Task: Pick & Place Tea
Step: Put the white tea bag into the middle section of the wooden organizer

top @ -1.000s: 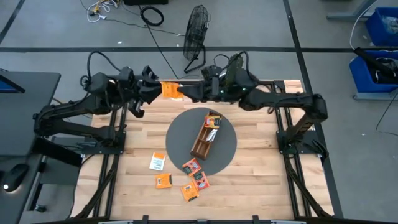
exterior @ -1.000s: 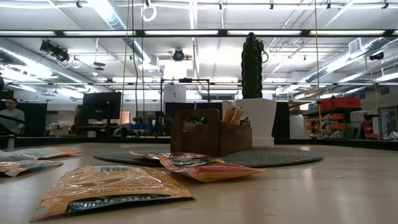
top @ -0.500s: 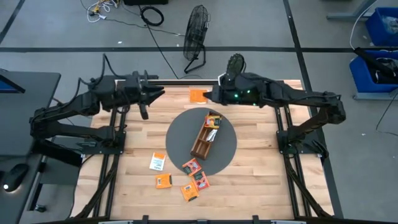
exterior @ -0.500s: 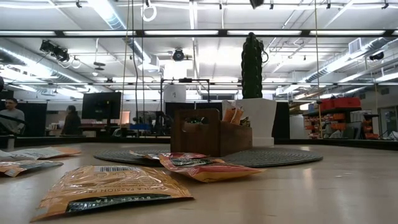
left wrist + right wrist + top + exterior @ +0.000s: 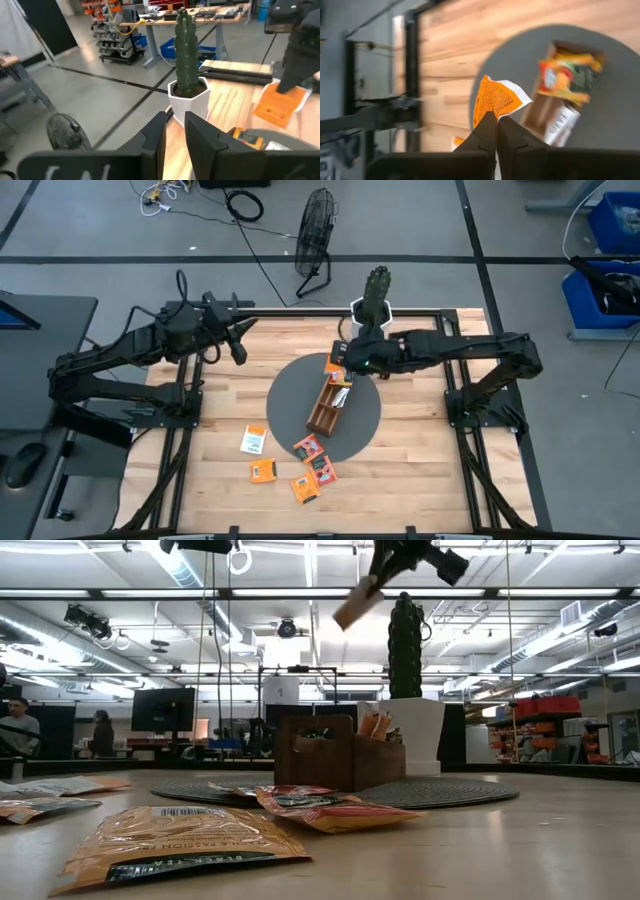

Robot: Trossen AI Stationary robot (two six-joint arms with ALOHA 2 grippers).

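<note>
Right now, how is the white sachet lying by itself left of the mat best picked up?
The white sachet lies flat on the table, apart from the others. Probably best: come straight down from above and pinch across one free edge, since it is thin and offers no raised side.

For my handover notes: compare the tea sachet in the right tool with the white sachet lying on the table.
The held tea sachet is orange; the white sachet is white with orange print. The held one hangs in the air, pinched in the shut right tool above the wooden tray; the white one lies flat on the table, untouched. Both are small square packets.
</note>
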